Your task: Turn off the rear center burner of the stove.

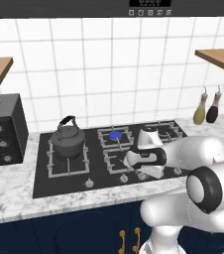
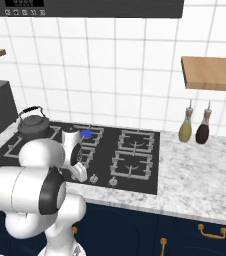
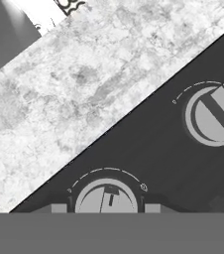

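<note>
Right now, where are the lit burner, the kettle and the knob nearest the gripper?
Lit burner (image 1: 115,134), left base view, blue centre.
Kettle (image 1: 67,141), left base view, body.
Knob (image 3: 106,200), hand view, its face.

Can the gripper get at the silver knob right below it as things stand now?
Probably yes. In the hand view the knob sits between the two finger tips, and nothing lies between them and it. The kettle stands on a left grate of the stove, away from the knob row.
</note>
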